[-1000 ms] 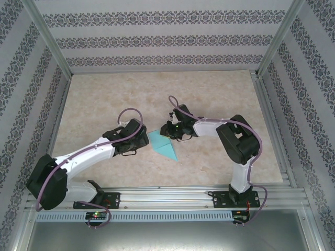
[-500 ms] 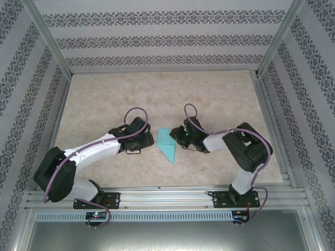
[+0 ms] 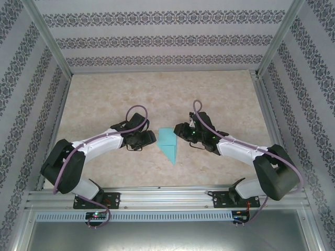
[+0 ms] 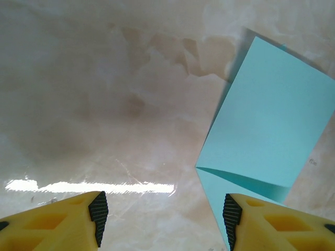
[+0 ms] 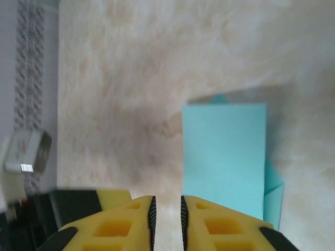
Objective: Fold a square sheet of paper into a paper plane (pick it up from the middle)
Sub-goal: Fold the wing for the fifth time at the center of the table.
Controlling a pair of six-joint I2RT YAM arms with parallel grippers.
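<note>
Folding stands partway: paper point(image 3: 168, 142) lies mid-table between both arms, one flap turned over, more creases left. The left gripper point(image 4: 163, 209) gapes wide, empty; the right gripper point(image 5: 166, 212) is nearly closed on nothing.

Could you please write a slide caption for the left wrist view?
Open left pincer above the table, part-folded teal paper lying just beside it.
</note>
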